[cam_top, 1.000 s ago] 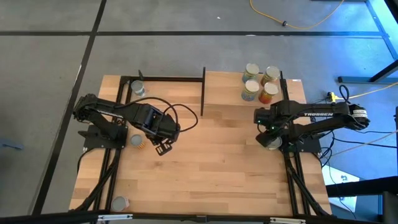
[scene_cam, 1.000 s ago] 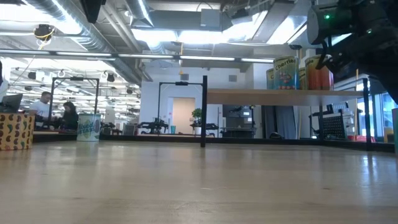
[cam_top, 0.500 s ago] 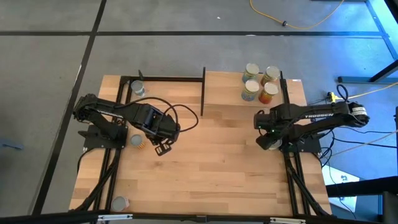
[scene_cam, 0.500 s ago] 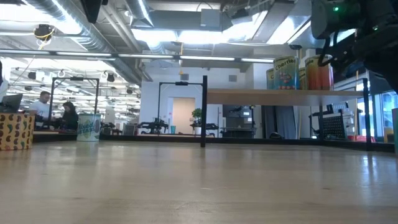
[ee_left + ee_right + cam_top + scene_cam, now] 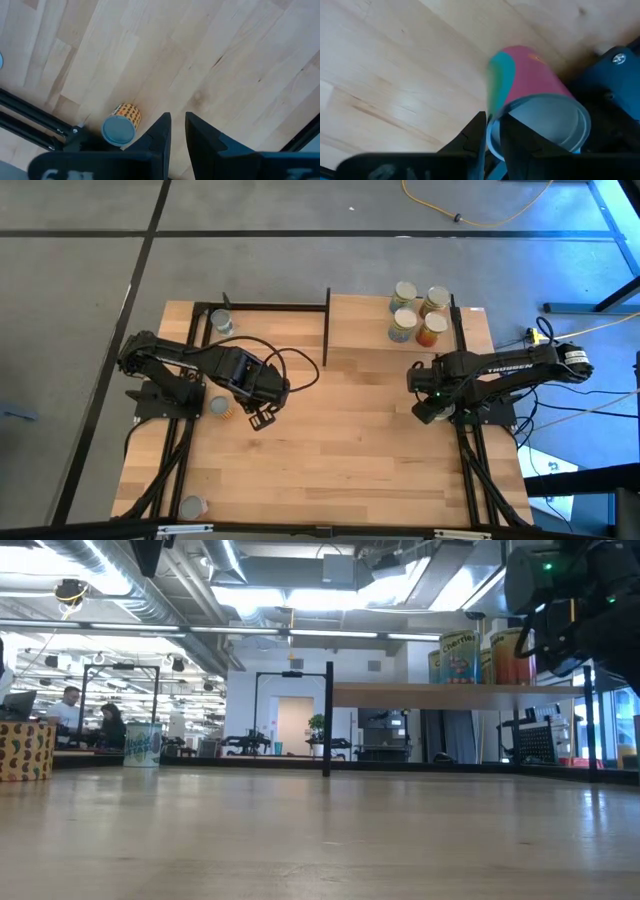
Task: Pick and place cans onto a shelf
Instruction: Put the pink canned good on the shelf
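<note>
Farthest from the shelf [image 5: 360, 320], at the near left corner of the table [image 5: 350, 470]: a lone can [image 5: 190, 506], upright, pale lid showing.

Closer in, well short of the shelf's left end: the left gripper [image 5: 177, 117], hanging over bare wood, fingers [image 5: 161, 131] drawn almost together with nothing between them. Just beside that arm's base, near the black rail: an orange-dotted can [image 5: 121, 129], upright, grey-blue lid up, apart from the gripper.

Across the table, just in front of the shelf's right end: the right gripper [image 5: 491, 117], fingers still slightly apart around the rim of a pink-and-teal can [image 5: 535, 75], pale lid facing the wrist camera, label smeared by motion. Hard to tell whether that can touches the table.

On the shelf itself, bunched at its right end: four cans [image 5: 402, 326], all upright, two in front and two behind, labels green, yellow and orange.

Beyond the shelf's left post, at the far left of the table: a last can [image 5: 222, 323], upright, alone.
</note>
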{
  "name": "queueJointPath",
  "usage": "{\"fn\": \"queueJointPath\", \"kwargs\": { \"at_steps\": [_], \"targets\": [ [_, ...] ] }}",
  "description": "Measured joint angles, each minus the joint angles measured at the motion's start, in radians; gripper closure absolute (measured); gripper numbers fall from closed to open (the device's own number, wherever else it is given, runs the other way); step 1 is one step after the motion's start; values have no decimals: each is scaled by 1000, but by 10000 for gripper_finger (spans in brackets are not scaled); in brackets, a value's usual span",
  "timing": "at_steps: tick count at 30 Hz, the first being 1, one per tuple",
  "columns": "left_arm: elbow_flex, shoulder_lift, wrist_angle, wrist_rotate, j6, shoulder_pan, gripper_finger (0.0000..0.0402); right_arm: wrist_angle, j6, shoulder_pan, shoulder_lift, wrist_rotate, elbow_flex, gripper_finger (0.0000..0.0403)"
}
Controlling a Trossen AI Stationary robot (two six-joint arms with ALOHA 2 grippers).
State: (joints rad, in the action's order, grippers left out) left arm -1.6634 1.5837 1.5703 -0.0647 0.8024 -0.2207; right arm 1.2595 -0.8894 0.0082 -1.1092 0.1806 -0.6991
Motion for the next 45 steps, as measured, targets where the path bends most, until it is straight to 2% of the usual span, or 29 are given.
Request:
{"fn": "queueJointPath", "kwargs": {
  "at_steps": [4, 9, 16, 22, 29, 33, 36, 41, 45],
  "targets": [
    [0, 0, 0, 8, 0, 0, 353, 4, 7, 0, -6, -5, 0, 350],
    [0, 0, 0, 17, 0, 0, 353, 13, 37, 0, -8, -19, 1, 392],
    [0, 0, 0, 33, 0, -5, 353, 27, 100, 28, -8, -37, -16, 398],
    [0, 0, 0, 33, -1, -5, 353, 72, 113, 73, -11, -43, -126, 400],
    [0, 0, 0, 31, -1, -5, 353, 140, 153, 144, -50, 7, -332, 401],
    [0, 0, -1, 30, -1, -5, 353, 252, 249, 166, -155, 5, -516, 401],
    [0, 0, -1, 30, -1, -5, 353, 319, 343, 167, -248, -37, -655, 402],
    [0, 0, -3, 30, -1, -5, 353, 308, 493, 129, -372, -63, -864, 402],
    [0, 0, -4, 30, -2, -8, 353, 310, 606, 69, -468, -124, -1021, 402]
  ]
}}
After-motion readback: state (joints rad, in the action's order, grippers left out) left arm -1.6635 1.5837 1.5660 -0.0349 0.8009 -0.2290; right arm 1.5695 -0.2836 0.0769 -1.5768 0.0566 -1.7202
